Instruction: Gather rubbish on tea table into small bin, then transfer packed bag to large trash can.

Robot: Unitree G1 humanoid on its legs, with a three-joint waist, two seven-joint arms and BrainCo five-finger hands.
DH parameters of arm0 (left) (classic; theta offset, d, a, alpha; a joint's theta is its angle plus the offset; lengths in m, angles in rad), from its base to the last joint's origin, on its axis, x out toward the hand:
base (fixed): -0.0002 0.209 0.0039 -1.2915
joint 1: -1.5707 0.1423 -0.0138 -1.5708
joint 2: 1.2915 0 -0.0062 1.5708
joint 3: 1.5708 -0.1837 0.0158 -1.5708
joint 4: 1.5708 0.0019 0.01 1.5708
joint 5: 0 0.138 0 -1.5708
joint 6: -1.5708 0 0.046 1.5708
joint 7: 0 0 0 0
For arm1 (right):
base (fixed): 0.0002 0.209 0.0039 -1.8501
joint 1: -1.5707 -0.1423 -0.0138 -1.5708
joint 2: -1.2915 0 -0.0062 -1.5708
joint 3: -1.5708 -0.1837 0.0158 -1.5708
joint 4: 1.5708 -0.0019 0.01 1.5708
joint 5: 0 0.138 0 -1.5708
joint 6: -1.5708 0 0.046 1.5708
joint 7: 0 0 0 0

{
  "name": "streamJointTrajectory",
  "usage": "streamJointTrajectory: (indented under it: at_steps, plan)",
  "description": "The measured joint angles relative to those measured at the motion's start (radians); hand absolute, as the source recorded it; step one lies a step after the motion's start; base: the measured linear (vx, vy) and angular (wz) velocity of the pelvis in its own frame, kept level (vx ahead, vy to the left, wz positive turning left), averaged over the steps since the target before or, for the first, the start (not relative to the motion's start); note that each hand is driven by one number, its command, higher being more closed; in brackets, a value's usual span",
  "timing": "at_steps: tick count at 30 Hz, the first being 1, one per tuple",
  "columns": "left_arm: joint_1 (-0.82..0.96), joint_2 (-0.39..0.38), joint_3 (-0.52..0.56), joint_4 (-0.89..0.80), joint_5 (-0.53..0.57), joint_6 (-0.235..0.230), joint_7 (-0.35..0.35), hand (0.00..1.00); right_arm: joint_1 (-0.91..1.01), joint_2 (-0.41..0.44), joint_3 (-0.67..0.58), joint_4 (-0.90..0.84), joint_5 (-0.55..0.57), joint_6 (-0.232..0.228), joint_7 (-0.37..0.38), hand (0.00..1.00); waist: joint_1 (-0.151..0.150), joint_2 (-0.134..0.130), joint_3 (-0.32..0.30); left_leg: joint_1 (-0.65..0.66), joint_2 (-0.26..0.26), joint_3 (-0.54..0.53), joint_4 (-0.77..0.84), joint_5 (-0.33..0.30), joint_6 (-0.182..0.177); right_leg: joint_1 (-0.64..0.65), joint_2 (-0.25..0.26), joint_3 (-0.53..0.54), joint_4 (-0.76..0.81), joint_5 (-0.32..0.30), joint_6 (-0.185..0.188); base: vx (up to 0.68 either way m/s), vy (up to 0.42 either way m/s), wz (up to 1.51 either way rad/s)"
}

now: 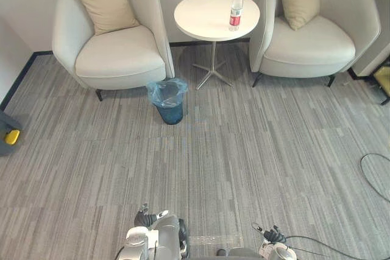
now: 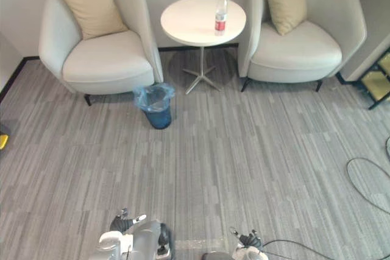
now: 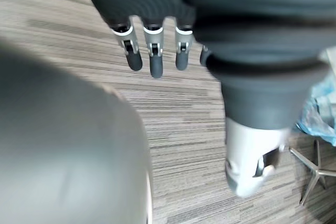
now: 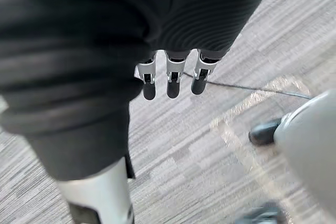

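A clear water bottle [image 1: 236, 9] with a red cap and red label stands upright on the round white tea table [image 1: 204, 22], near its right rim. The small blue bin [image 1: 168, 101], lined with a pale blue bag, sits on the carpet in front of the left armchair, left of the table's foot. My left hand [image 1: 148, 216] and right hand [image 1: 272, 234] hang low at the near edge, far from the table. In the wrist views the left fingers [image 3: 152, 59] and right fingers [image 4: 170, 80] are relaxed over the carpet and hold nothing.
Two cream armchairs [image 1: 119, 53] [image 1: 314, 41], each with a beige cushion, flank the table against the wall. A yellow item [image 1: 11, 137] lies at the left edge and a dark rack with yellow parts [image 2: 379, 77] stands at the right. Grey striped carpet stretches between me and the table.
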Motion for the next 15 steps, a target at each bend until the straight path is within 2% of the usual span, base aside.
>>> streamJointTrajectory:
  at_steps: [1,2,3,4,5,6,7,8,9,10,11,12,14,15]
  plan:
    - [-0.009,0.013,0.005,0.007,0.001,-0.001,0.0,0.0,0.001,0.013,0.016,-0.006,-0.01,0.0,0.001,0.0,0.004,-0.025,-0.009,-0.003,-0.01,0.009,0.019,-0.031,0.013,-0.015,-0.016,0.026,0.036,-0.004,0.005,0.6,0.204,-0.74]
    - [-0.019,0.025,0.005,0.017,0.0,0.003,0.001,0.0,0.008,0.023,0.029,-0.018,-0.021,0.0,0.0,0.0,-0.001,-0.051,-0.019,0.007,-0.013,0.038,0.028,-0.069,0.022,-0.087,-0.033,0.052,0.178,-0.012,0.021,0.51,0.162,-0.51]
    - [-0.019,0.026,0.005,0.017,-0.001,0.004,0.001,0.0,0.009,0.023,0.03,-0.019,-0.022,0.0,0.001,0.0,0.0,-0.053,-0.019,0.01,-0.013,0.042,0.03,-0.071,0.024,-0.093,-0.034,0.055,0.195,-0.014,0.027,0.5,0.16,-0.52]
    - [-0.02,0.032,0.005,0.015,-0.007,0.007,0.003,0.0,0.011,0.024,0.03,-0.019,-0.039,0.003,0.001,0.0,0.002,-0.07,-0.013,0.055,-0.021,0.073,0.035,-0.102,0.041,-0.152,-0.056,0.069,0.371,-0.02,0.122,0.45,0.13,-0.46]
    - [-0.019,0.036,0.002,0.022,-0.015,0.014,0.01,0.0,0.019,0.024,0.032,-0.027,-0.06,0.002,0.002,0.0,0.001,-0.076,-0.012,0.124,-0.036,0.088,0.034,-0.141,0.05,-0.224,-0.083,0.068,0.601,0.011,0.238,0.55,0.15,-0.47]
    - [-0.019,0.036,0.0,0.025,-0.019,0.015,0.014,0.0,0.02,0.023,0.035,-0.03,-0.06,0.002,0.003,0.0,-0.002,-0.076,-0.012,0.143,-0.038,0.091,0.034,-0.15,0.051,-0.245,-0.089,0.067,0.674,0.019,0.256,0.52,0.126,-0.27]
    - [-0.019,0.03,-0.01,0.027,-0.023,0.019,0.021,0.0,0.021,0.016,0.037,-0.042,-0.068,0.002,0.007,0.0,-0.01,-0.072,-0.01,0.204,-0.042,0.089,0.031,-0.18,0.051,-0.316,-0.099,0.046,0.862,0.025,0.26,0.44,0.075,-0.1]
    - [-0.024,0.021,-0.027,0.026,-0.028,0.019,0.021,0.0,0.033,0.013,0.039,-0.069,-0.093,0.002,0.009,0.0,-0.014,-0.068,-0.009,0.264,-0.042,0.08,0.014,-0.2,0.047,-0.388,-0.126,-0.019,0.98,0.014,0.218,0.5,0.056,0.01]
    - [-0.027,0.011,-0.037,0.026,-0.028,0.019,0.021,0.0,0.043,0.014,0.04,-0.085,-0.099,0.001,0.01,0.0,-0.021,-0.062,-0.006,0.305,-0.041,0.068,-0.01,-0.205,0.045,-0.431,-0.149,-0.068,1.011,0.0,0.186,0.34,0.022,0.14]
    - [-0.028,0.006,-0.039,0.026,-0.029,0.019,0.021,0.0,0.045,0.014,0.04,-0.094,-0.101,0.001,0.009,0.0,-0.028,-0.058,-0.004,0.32,-0.041,0.06,-0.02,-0.205,0.045,-0.448,-0.158,-0.089,1.011,-0.006,0.174,0.4,-0.038,0.35]
    - [-0.033,-0.014,-0.042,0.033,-0.037,0.019,0.021,0.0,0.042,0.014,0.041,-0.108,-0.101,0.0,0.008,0.0,-0.042,-0.052,0.004,0.389,-0.021,0.052,-0.055,-0.205,0.044,-0.5,-0.169,-0.144,0.952,-0.031,0.137,0.31,-0.059,0.28]
    - [-0.033,-0.019,-0.043,0.037,-0.037,0.02,0.021,0.0,0.041,0.012,0.042,-0.108,-0.101,0.001,0.008,0.0,-0.043,-0.046,0.007,0.407,-0.014,0.05,-0.06,-0.205,0.044,-0.509,-0.168,-0.157,0.921,-0.036,0.133,0.47,-0.12,0.28]
    - [-0.031,-0.031,-0.045,0.043,-0.036,0.021,0.021,0.0,0.04,0.01,0.052,-0.118,-0.101,-0.001,0.008,0.0,-0.049,-0.041,0.009,0.465,0.024,0.035,-0.065,-0.205,0.044,-0.54,-0.145,-0.179,0.729,-0.033,0.121,0.38,-0.184,0.21]
    - [-0.027,-0.032,-0.046,0.049,-0.036,0.02,0.02,0.0,0.039,0.008,0.061,-0.121,-0.101,-0.001,0.008,0.0,-0.053,-0.041,0.009,0.488,0.037,0.024,-0.073,-0.208,0.037,-0.552,-0.128,-0.177,0.634,-0.009,0.112,0.47,-0.304,0.42]
